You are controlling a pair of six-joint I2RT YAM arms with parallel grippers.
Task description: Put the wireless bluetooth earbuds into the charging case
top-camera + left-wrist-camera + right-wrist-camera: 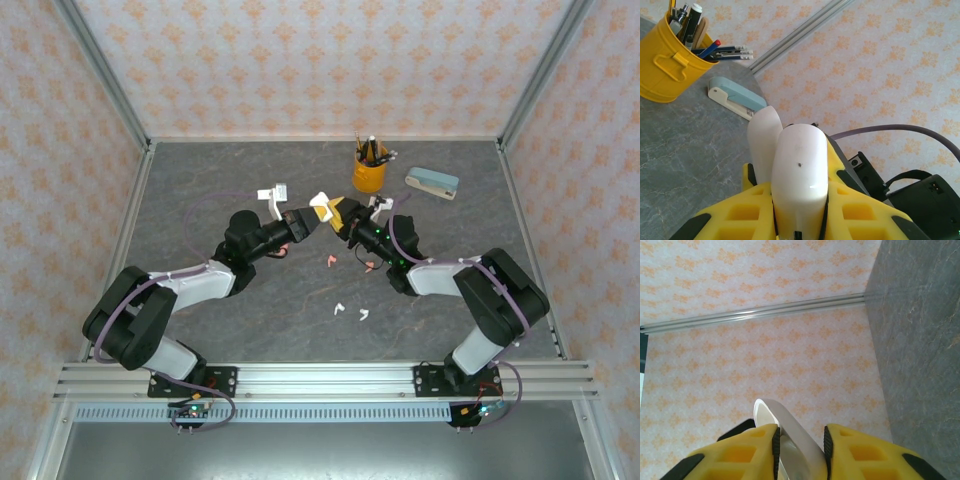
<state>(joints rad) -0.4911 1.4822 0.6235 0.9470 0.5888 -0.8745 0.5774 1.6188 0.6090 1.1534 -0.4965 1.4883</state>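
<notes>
Nearest the counter's (250, 330) near edge, two white earbuds (351, 312) lie loose on the bare surface. Two pink earbuds (331, 262) lie just beyond them, apart from each other, toward the centre. None is seated, so no insertion is done. Above the centre both arms meet. The left gripper (314, 216) is clenched on the white charging case (800, 170), held off the counter. The right gripper (347, 214) looks pinched on the case's thin white lid part (790, 435), so the step in hand is probably opening it. What's left is to finish opening, then pick and seat the buds. Farther out sits a small white part of the left arm's wrist. A yellow cup (368, 174) of pens and a stapler (432, 183) stand near the far edge.
</notes>
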